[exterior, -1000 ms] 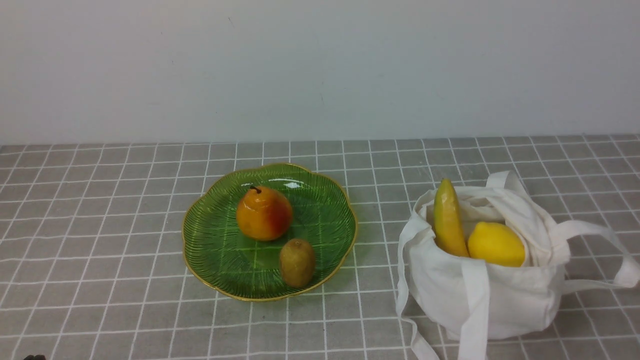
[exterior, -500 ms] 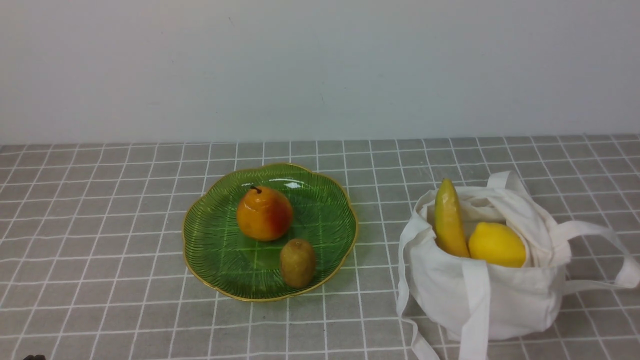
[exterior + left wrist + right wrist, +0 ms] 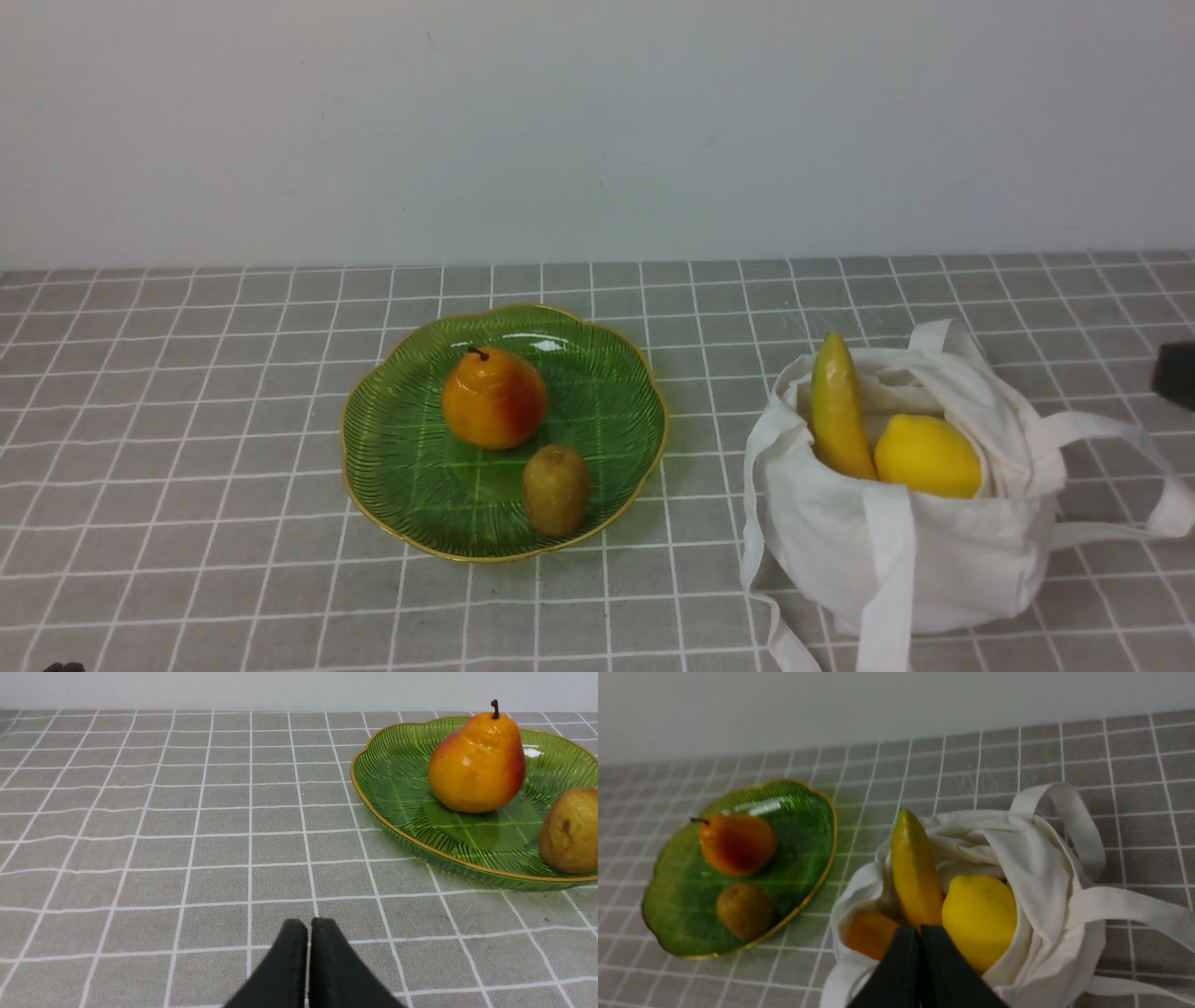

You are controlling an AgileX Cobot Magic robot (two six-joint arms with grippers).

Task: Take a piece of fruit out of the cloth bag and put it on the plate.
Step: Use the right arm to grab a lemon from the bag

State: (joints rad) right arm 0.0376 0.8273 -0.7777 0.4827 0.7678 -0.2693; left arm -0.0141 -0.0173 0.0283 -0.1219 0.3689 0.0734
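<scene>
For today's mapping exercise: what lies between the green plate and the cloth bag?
Nothing: the front view shows only bare checked tablecloth between the green plate and cloth bag.

Blurred dark shape (image 3: pixel 1178 373) cut by right edge, orange fruit (image 3: pixel 871 933) half-hidden in cloth bag (image 3: pixel 1041 868)
</scene>
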